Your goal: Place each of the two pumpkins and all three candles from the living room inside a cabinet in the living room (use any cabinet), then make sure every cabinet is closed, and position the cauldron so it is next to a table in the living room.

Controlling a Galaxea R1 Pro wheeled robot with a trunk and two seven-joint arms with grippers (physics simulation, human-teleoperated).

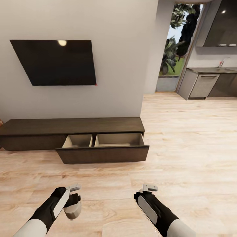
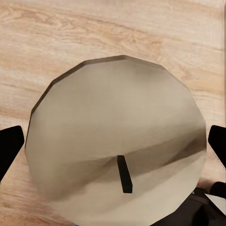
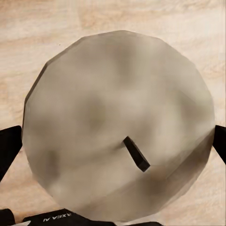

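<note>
Candles fill both grips: my left end effector (image 1: 73, 203) clamps one candle (image 2: 117, 141), right end effector (image 1: 146, 194) another (image 3: 117, 125). Cabinet (image 1: 72, 126) ahead, right drawer (image 1: 103, 148) open, ready to receive them.

Open wood floor (image 1: 131, 184) ahead, nothing in the way up to the cabinet (image 1: 72, 126). Pulled-out drawer (image 1: 103, 153) sticking into the path, open on top, both parts inside bare.
</note>
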